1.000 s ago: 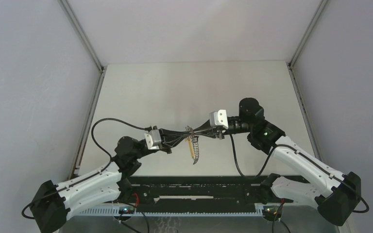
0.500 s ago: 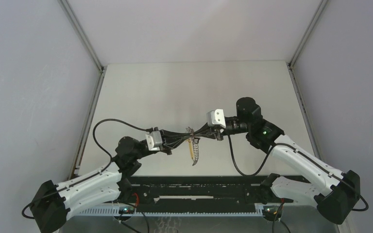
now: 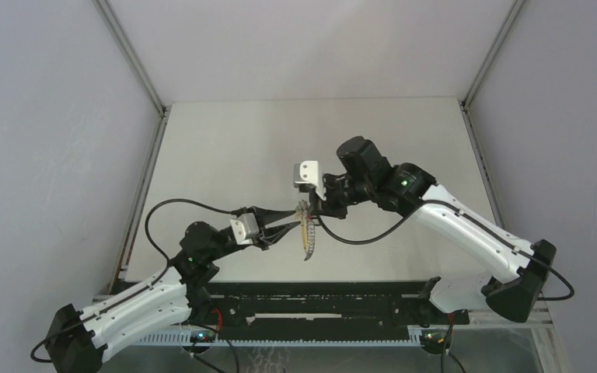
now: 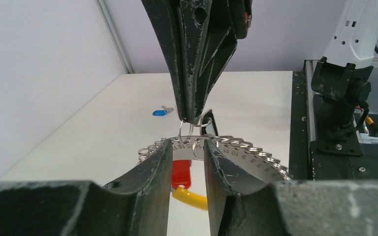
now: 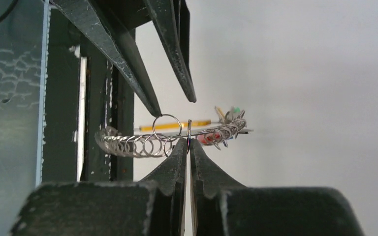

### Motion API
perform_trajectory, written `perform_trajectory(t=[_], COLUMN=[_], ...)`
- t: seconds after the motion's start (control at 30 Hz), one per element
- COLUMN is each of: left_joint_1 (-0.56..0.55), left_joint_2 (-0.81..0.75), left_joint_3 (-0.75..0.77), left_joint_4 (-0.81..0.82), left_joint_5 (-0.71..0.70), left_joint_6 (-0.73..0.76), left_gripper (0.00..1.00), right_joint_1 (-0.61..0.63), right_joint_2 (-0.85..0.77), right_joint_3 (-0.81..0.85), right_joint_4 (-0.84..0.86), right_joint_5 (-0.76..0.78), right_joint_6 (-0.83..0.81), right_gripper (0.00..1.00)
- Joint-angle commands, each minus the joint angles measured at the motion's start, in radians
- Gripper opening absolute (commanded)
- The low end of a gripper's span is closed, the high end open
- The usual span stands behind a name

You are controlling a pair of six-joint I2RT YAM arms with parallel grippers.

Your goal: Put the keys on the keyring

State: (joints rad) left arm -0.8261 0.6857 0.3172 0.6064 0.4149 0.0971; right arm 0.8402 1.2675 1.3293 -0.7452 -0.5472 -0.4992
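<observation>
My left gripper has just eased its jaws partly apart on either side of the keyring. The right gripper, swung in closer, is pinched shut on one of its small rings, so I judge the keyring now hangs in the air from the right alone, leaving my left free to fetch. A blue key lies on the pale table beyond the keyring; plain grey walls stand around.
</observation>
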Motion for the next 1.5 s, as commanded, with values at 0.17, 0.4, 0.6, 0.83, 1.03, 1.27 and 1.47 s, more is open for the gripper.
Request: perform_trajectory(t=[0.17,0.4,0.6,0.83,1.03,1.27,1.47], left_joint_1=[0.021,0.021,0.021,0.019,0.018,0.018,0.018], left_joint_2=[-0.072,-0.058,-0.010,0.077,0.095,0.046,0.011], left_joint_3=[-0.136,-0.170,-0.143,-0.093,-0.079,-0.105,-0.098], left_joint_4=[0.162,0.261,0.305,0.317,0.355,0.365,0.305], left_joint_5=[0.014,0.060,0.099,0.174,0.197,0.122,0.111], left_joint_6=[-0.100,-0.175,-0.195,-0.205,-0.226,-0.224,-0.197], left_gripper=[0.36,0.37,0.36,0.32,0.32,0.31,0.32], right_joint_1=[0.139,0.226,0.275,0.284,0.287,0.288,0.292], right_joint_2=[0.178,0.248,0.248,0.254,0.258,0.254,0.245], right_joint_3=[0.344,0.448,0.452,0.452,0.439,0.419,0.410], right_joint_4=[-0.433,-0.525,-0.517,-0.503,-0.491,-0.470,-0.451], right_joint_5=[0.262,0.377,0.386,0.381,0.372,0.361,0.360], right_joint_6=[0.012,-0.006,-0.047,-0.068,-0.084,-0.090,-0.092], right_gripper=[0.00,0.00,0.00,0.00,0.00,0.00,0.00])
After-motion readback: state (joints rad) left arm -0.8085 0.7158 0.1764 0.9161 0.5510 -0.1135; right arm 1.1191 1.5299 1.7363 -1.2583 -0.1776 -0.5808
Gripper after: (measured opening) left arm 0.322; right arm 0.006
